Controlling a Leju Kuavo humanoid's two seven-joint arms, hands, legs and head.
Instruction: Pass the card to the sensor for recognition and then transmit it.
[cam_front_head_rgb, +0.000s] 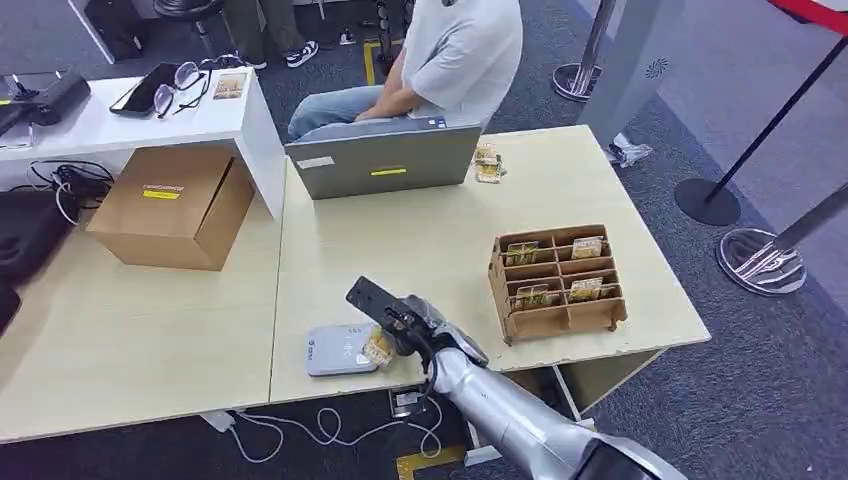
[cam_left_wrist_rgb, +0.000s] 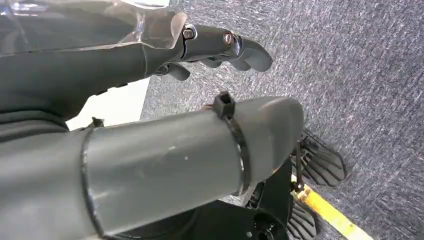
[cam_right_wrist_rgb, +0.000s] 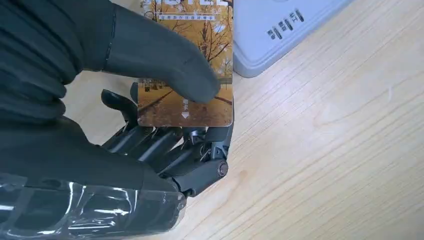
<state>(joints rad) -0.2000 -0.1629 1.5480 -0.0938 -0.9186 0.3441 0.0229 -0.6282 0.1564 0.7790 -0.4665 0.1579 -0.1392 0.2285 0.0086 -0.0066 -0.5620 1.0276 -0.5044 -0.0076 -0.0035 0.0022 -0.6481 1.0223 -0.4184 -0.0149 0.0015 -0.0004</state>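
- The pale wooden counter (cam_front_head_rgb: 420, 250) carried a laptop (cam_front_head_rgb: 385, 160), behind which a person (cam_front_head_rgb: 440, 60) sat, and a cardboard box (cam_front_head_rgb: 175, 205) on the adjoining counter.
- A brown slotted card rack (cam_front_head_rgb: 555, 280) stood near the counter's front right corner, several of its compartments holding cards.
- The flat grey sensor (cam_front_head_rgb: 338, 349) lay at the counter's front edge, beside the right robot hand (cam_front_head_rgb: 405, 325).
- The right robot hand (cam_right_wrist_rgb: 150, 100) pinched the card (cam_right_wrist_rgb: 187, 75) between thumb and fingers, the card's far end overlapping the sensor (cam_right_wrist_rgb: 280, 30).
- The left robot hand (cam_left_wrist_rgb: 220, 47) hung over carpet with fingers curled around nothing.
- Judged from this moment, a clean read called for holding the card flat and steady over the sensor's face, thumb pressure kept firm, before passing it on.
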